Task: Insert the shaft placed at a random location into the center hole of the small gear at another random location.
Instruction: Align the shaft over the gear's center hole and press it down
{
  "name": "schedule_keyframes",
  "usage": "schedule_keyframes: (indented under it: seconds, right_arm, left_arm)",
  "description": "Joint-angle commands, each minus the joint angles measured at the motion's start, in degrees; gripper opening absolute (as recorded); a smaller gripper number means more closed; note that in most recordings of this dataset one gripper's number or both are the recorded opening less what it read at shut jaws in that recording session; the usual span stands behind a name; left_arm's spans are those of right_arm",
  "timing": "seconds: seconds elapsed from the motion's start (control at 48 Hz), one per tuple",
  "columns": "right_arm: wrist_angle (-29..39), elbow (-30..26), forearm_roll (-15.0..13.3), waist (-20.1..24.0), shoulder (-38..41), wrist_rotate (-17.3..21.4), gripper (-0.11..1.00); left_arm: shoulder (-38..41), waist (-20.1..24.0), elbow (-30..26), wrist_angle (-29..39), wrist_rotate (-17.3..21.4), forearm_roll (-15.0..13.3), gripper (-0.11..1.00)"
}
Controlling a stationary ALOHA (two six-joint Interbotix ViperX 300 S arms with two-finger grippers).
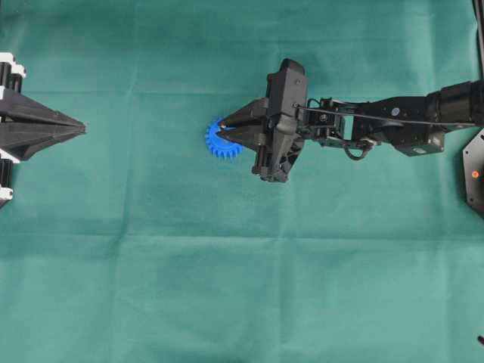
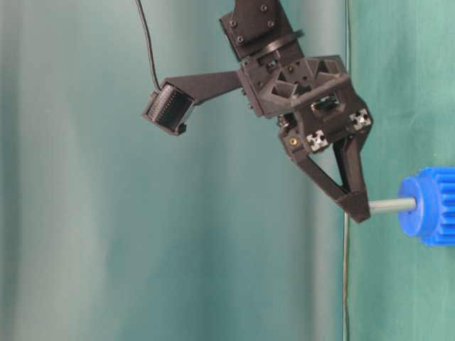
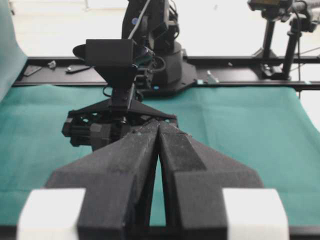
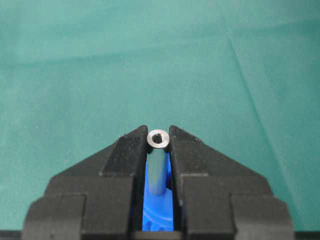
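- In the right wrist view the right end effector (image 4: 159,145) is clenched on the pin (image 4: 157,167), its two fingertips (image 4: 131,150) pressing either side just below the pin's shiny ringed end.
- Beneath the fingers the gear (image 4: 159,212) shows only as a blue strip in the gap between them; its teeth are mostly hidden and the hole cannot be seen from here.
- In the table-level view the pin (image 2: 392,206) runs from the right end effector (image 2: 355,206) straight to the hub of the gear (image 2: 430,206), its far end touching or entering the hub; how deep it sits cannot be told, and the gear is cut off by the frame's edge.
- From overhead the gear (image 1: 222,139) lies on the green table (image 1: 151,265), partly covered by the fingertips of the right end effector (image 1: 223,128); the pin shows only as a small silver dot there.
- Well away from the gear, the left end effector (image 1: 79,128) sits at the table's edge with its fingers (image 3: 135,150) pressed together, holding nothing; its body is cut off by the frame.
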Motion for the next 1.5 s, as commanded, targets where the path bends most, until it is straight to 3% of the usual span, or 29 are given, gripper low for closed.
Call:
schedule_keyframes:
  seconds: [0.0,0.499,1.478]
  right_arm:
    - [0.09,-0.53,-0.18,-0.35,-2.64,-0.18,0.13]
    - [0.44,-0.79,-0.26,-0.88,-5.19,-1.41,0.13]
    - [-2.55,-1.49,0.18,-0.88,2.64,-0.79,0.13]
  left_arm:
    - [0.53,0.0,-1.49,-0.26,-0.09,0.18,0.0]
    - [0.53,0.0,-1.41,-0.26,0.0,0.18,0.0]
    - [0.62,0.0,-1.32,-0.26,0.53,0.18,0.0]
